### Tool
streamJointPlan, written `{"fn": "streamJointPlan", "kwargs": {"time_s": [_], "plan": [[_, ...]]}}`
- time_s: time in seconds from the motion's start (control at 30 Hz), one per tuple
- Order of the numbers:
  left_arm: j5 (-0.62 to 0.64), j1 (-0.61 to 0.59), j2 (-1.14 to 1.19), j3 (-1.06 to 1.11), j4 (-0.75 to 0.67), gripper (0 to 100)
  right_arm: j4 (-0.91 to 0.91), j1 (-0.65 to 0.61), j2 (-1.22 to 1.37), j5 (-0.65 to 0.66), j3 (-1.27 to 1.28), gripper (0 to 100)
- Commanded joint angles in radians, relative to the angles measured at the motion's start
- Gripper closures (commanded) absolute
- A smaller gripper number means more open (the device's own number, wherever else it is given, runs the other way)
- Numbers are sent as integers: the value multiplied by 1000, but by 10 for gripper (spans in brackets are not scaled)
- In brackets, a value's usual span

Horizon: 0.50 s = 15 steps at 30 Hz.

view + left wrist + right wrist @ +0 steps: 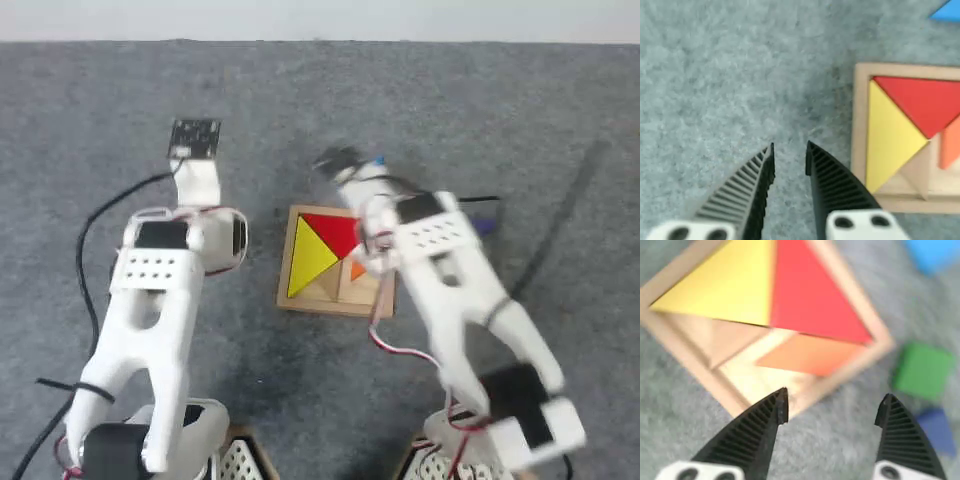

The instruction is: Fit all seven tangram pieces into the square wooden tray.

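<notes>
Inside the tray (860,125), four pieces: yellow (890,135), red (925,102), orange (950,145), plain wood.

high view: fixed off my arms, looks down from far enough to take in both arms, the table (300,120) and the tray (330,305).
left wrist view: rides my left wrist, looks past my left gripper (789,155), close to the table.
right wrist view: rides my right wrist, looks past my right gripper (835,407), close over the tray.
shared: all three catch the tray's yellow piece (308,258) and red piece (333,232).
</notes>
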Motion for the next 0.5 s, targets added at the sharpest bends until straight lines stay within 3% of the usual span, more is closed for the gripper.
{"fn": "streamJointPlan", "kwargs": {"time_s": [0.0, 0.13, 0.33, 0.47], "plan": [[5, 25, -25, 22, -86, 891, 22, -28, 28, 203, -77, 703], [0, 46, 15, 18, -94, 891, 142, -33, 35, 517, -80, 703], [-2, 95, 46, 19, -94, 891, 151, -31, 47, 736, -110, 703], [-2, 106, 64, 19, -107, 892, 91, -44, 54, 812, -107, 703]]}}
